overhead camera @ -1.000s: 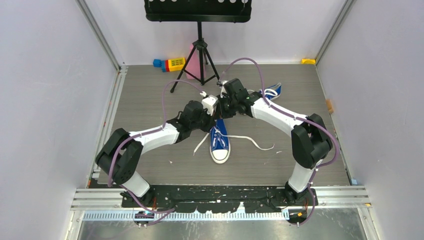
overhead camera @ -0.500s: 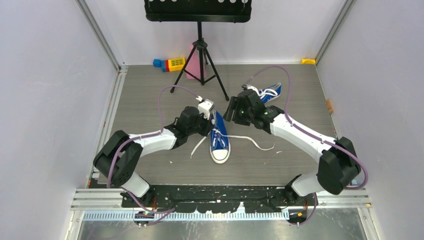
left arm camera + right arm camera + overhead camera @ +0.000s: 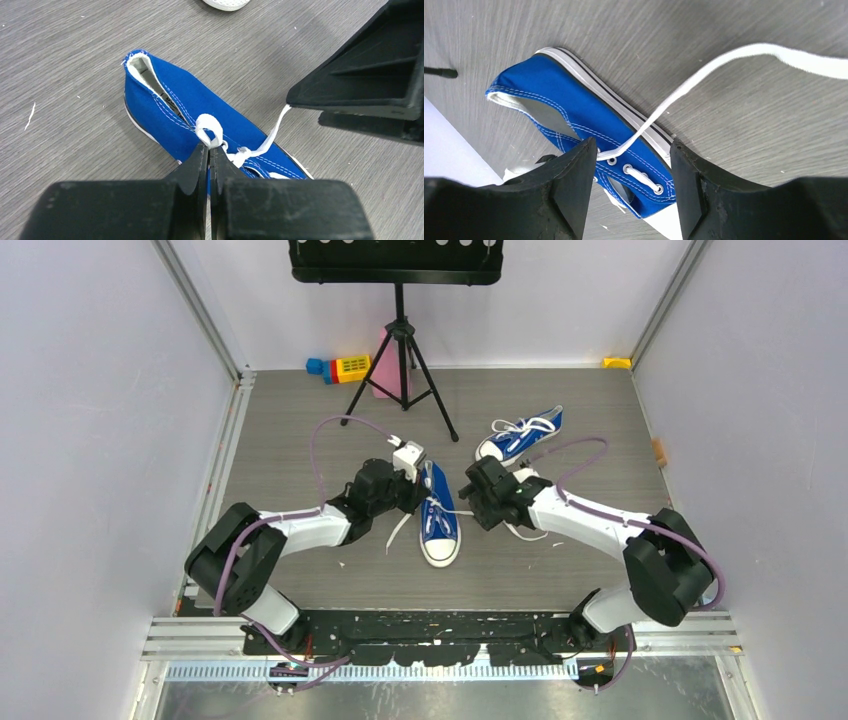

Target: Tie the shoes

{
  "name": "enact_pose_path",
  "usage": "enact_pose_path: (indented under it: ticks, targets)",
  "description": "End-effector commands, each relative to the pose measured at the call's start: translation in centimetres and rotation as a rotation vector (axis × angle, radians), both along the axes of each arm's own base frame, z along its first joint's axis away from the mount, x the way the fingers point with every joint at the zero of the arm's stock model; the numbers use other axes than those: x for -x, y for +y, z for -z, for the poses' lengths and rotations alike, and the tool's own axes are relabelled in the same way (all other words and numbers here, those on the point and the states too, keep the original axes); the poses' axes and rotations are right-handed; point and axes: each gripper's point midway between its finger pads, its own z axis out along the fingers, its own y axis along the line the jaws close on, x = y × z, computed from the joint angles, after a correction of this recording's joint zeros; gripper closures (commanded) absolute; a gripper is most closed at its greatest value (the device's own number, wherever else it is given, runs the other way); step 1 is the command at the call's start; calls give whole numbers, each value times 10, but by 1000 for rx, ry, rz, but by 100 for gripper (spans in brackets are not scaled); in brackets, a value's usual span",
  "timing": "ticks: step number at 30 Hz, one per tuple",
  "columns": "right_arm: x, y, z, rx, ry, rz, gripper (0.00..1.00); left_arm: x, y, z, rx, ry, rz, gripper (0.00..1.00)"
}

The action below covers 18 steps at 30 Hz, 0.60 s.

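Note:
A blue sneaker (image 3: pixel 438 518) with a white toe cap lies mid-floor, toe toward the arms; it also shows in the left wrist view (image 3: pixel 200 115) and the right wrist view (image 3: pixel 589 125). My left gripper (image 3: pixel 210 148) is shut on a small loop of its white lace (image 3: pixel 210 129) above the eyelets. My right gripper (image 3: pixel 633 150) is open, low at the shoe's right side, its fingers straddling the other lace end (image 3: pixel 704 75), which runs out over the floor. The second blue sneaker (image 3: pixel 520 436) lies at the back right.
A black tripod stand (image 3: pixel 400 350) rises at the back centre. A pink block (image 3: pixel 385 365) and coloured toy blocks (image 3: pixel 340 367) sit behind it. A yellow object (image 3: pixel 617 362) lies in the far right corner. Walls close both sides.
My right arm has swung from above the far shoe back and down to the right side of the near shoe. My left gripper has stayed at the shoe's laces.

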Motion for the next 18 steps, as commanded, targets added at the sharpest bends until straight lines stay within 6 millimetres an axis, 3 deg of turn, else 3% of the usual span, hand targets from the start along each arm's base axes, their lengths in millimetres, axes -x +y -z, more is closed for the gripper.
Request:
enact_pose_path:
  ticks: [1,15,18]
  targets:
    - [-9,-3,3,-80,-14,210,40,-4,-7,-38,88,-94,22,100]
    - [-17,13,33,-83,39,251,46,3,-6,-41,85,-79,38,100]
    - [-19,16,39,-79,50,248,53,3,-6,-38,77,-68,39,100]
